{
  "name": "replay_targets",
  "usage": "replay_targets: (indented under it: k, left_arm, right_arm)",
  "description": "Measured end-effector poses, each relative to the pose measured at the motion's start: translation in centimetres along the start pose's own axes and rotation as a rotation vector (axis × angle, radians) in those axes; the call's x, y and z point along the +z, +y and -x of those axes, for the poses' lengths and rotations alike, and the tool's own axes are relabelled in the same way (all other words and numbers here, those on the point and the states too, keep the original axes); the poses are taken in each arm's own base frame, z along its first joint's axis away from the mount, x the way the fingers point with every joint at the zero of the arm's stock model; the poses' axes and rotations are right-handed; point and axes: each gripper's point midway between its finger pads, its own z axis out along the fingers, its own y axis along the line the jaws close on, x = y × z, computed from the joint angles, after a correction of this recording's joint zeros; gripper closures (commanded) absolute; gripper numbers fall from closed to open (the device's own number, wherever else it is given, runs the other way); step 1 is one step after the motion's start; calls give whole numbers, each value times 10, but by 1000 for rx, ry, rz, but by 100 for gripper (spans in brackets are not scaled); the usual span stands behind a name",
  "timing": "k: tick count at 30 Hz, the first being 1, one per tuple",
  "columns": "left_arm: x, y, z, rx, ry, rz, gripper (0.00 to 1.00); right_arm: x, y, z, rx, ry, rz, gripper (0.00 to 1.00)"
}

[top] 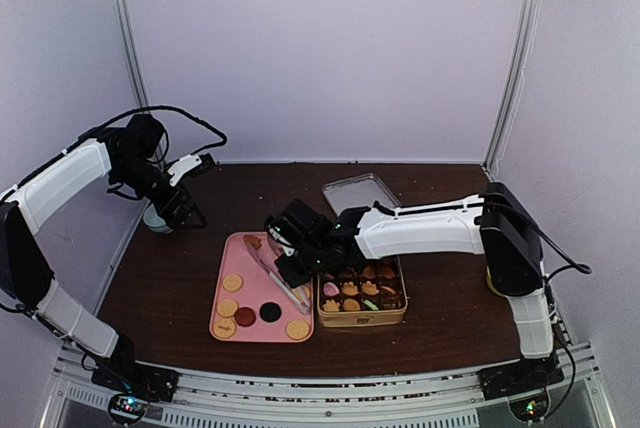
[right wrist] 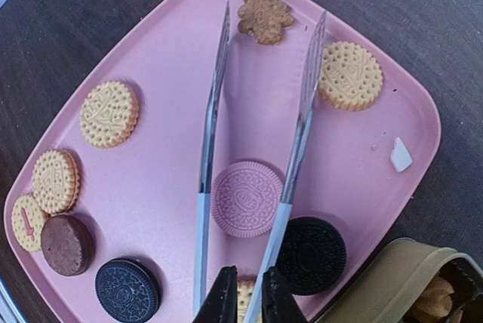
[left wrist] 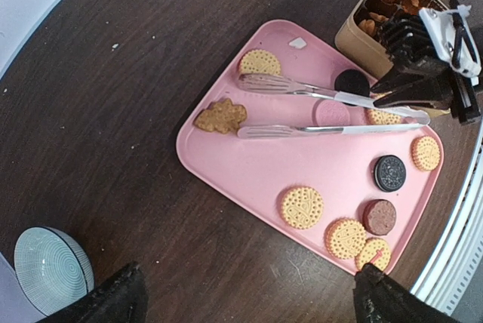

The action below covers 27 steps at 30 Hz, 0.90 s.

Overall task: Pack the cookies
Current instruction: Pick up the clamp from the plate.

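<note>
Right wrist view: about ten cookies [right wrist: 245,198] lie on the pink tray [right wrist: 151,29], not yet packed. The tin [top: 362,318] looks largely filled. The right pincer [right wrist: 249,296] clenches tongs [right wrist: 215,96], and the left pincer [left wrist: 253,293] hangs released.

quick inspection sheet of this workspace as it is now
surface: dark wooden table, a few pale specks
job's things: cookies spread on the pink tray; more in the gold tin
clutter: tongs over the tray; tin lid at the back; striped bowl on the left
tools: left tool open, empty, above the table; right tool at the tongs' handle end, fingers nearly together, grip unclear
cables: black cable looping off the left arm
surroundings: plain pale walls
</note>
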Motion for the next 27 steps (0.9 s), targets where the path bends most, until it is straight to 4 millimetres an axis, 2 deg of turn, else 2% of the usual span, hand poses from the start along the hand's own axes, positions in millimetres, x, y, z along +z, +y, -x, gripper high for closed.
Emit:
replay_targets:
  k: [6, 11, 19, 21, 24, 27]
  left_arm:
    - [0, 0, 0, 0, -1, -2, 2]
    - [0, -1, 0, 4, -2, -4, 2]
    - [0, -1, 1, 18, -4, -7, 2]
    - [0, -2, 1, 20, -5, -9, 2]
    - [0, -2, 1, 22, -6, -10, 2]
    - [0, -2, 1, 24, -8, -13, 2]
  right_arm:
    - [-6, -9, 15, 24, -21, -1, 88]
    - [-4, -7, 23, 28, -25, 3, 89]
    - [19, -7, 4, 21, 59, -10, 92]
    - [21, -4, 6, 24, 64, 0, 94]
    - [25, -5, -2, 31, 91, -3, 99]
    - [27, -5, -7, 35, 107, -4, 98]
